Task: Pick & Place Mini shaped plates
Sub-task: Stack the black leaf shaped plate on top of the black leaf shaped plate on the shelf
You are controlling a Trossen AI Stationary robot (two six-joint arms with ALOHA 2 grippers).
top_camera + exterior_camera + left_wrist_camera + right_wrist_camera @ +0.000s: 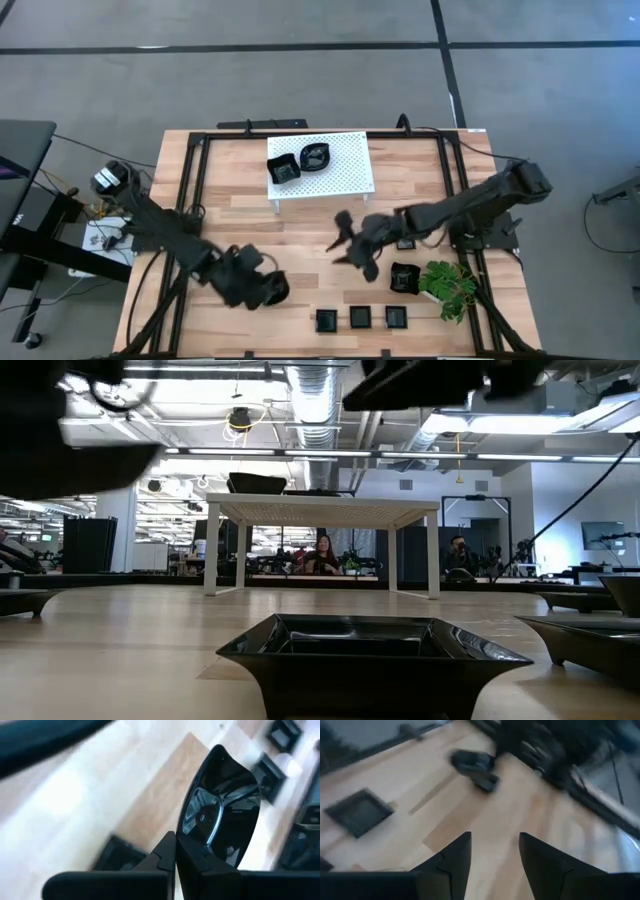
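Observation:
My left gripper (258, 284) is over the table's near left part, shut on one glossy black mini plate (220, 805), which also shows in the high view (274, 290). My right gripper (345, 242) hangs open over the table's middle with nothing between its fingers (492, 851). Two more plates (283, 168) (316, 155) sit on top of the white perforated rack (345, 170). Three plates (360, 318) lie in a row by the near edge. Two others (404, 277) (405, 242) rest on the table at the right, partly under the right arm. My left gripper pinches the plate by its rim (186, 839) between its two fingers. The fingers slant down from the table's left side. The plate stands out past the fingertips on edge, tilted and lifted clear of the table.
A green leafy plant (450, 285) stands near the right front corner beside the plates. The rack's legs (212, 550) stand on the far half of the table. A black frame (195, 170) runs along the table's sides. Bare wood lies between the rack and the near row.

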